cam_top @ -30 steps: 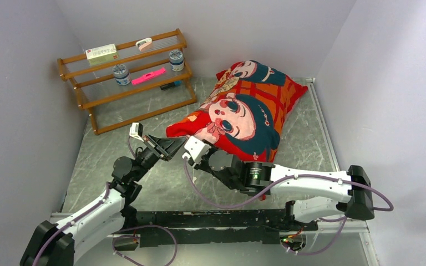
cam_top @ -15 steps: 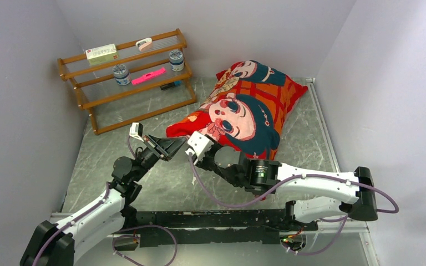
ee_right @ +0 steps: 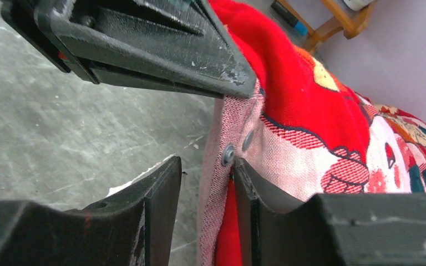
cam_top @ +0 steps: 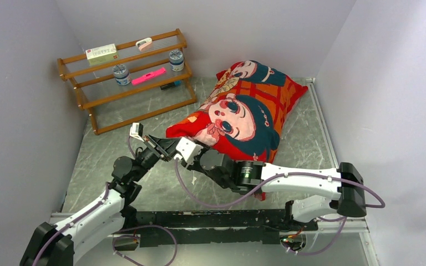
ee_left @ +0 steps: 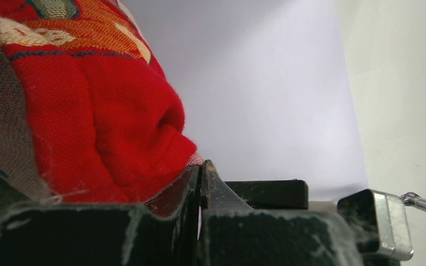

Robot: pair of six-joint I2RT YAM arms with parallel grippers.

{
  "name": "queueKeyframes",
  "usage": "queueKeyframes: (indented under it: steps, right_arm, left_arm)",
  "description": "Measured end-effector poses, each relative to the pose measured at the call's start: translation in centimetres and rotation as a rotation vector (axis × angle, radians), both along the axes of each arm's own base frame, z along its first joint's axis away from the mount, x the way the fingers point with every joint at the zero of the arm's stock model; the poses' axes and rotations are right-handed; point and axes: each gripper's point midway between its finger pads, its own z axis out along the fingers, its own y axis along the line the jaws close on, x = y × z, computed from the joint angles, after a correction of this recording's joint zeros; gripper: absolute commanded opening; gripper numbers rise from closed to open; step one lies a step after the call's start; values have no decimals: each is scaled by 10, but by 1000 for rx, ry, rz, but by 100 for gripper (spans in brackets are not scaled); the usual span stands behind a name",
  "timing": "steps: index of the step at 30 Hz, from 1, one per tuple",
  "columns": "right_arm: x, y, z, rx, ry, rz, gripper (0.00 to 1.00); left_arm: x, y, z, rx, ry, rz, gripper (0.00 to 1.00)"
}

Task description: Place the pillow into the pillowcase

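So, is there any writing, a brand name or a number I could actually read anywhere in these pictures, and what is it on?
No text here can be read.
white box, on top of the wooden rack: red print, too small to read.
left jar: label blurred.
right jar: label blurred.
pillowcase: cartoon faces and a grid pattern only, no words visible.

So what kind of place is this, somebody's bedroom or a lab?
Most likely a robot test cell, not a home. Plain walls box in a grey table. A left arm and a right arm are bolted at its near edge. A wooden rack stands near the pillowcase.
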Motion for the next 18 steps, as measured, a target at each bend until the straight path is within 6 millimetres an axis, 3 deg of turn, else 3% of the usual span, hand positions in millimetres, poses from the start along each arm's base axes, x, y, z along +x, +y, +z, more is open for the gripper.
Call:
queueKeyframes:
  steps: [6, 8, 10, 16, 18]
  right_arm:
    - [6, -3, -10, -23, -8, -53, 38]
    - [6, -4, -9, -1, -5, -57, 26]
    - [4, -8, -11, 13, 0, -58, 1]
    - [1, -8, -6, 66, 1, -33, 0]
    - [-1, -5, -3, 84, 2, -17, 0]
  left_arm:
    - [3, -1, 2, 2, 29, 2, 5]
    - [4, -1, 3, 3, 34, 2, 5]
    - [4, -1, 4, 6, 41, 2, 5]
    - [3, 0, 7, -5, 61, 1, 5]
    - [3, 2, 8, -21, 81, 1, 16]
